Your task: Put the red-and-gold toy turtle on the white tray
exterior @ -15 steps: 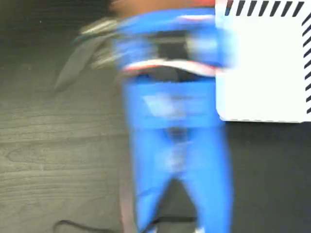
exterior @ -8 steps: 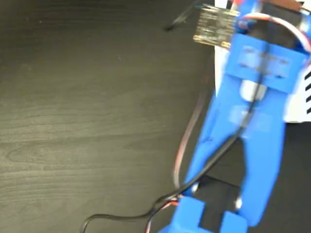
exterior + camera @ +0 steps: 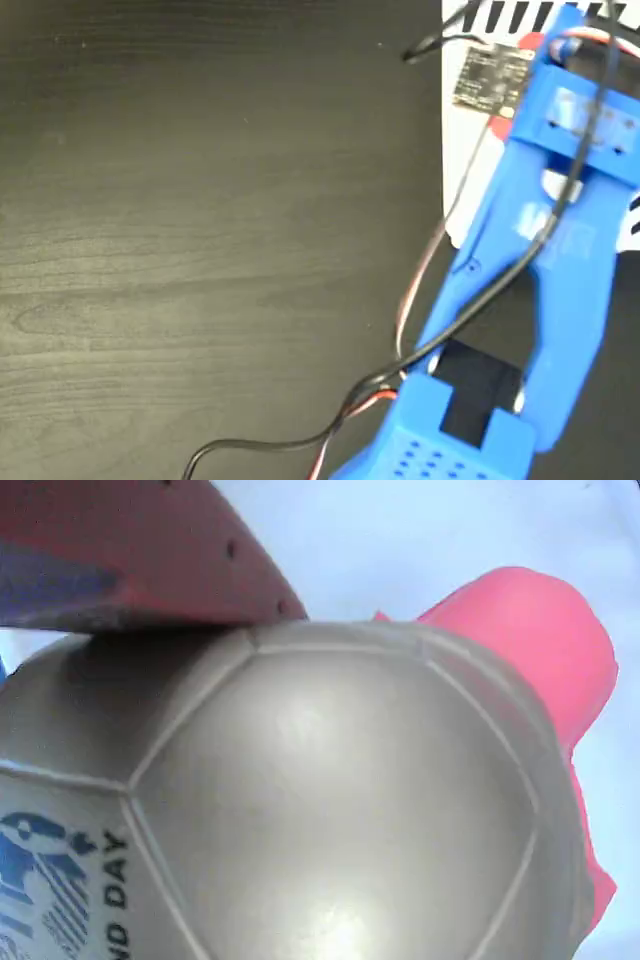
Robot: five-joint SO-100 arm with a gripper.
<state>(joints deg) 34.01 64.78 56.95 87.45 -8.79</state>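
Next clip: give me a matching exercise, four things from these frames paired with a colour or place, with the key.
Things
1. turtle's shell
2. turtle's head
3. arm
4. white tray

Descriptions
A. blue, crossed by a black cable
B. pink-red, sticking out at the upper right of the wrist view
C. metallic and domed, fills the wrist view
D. at the fixed view's upper right, striped along its top edge

Pairs: 1-C, 2-B, 3-A, 4-D

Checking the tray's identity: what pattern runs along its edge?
Black diagonal stripes on the white tray, clearest in the fixed view.
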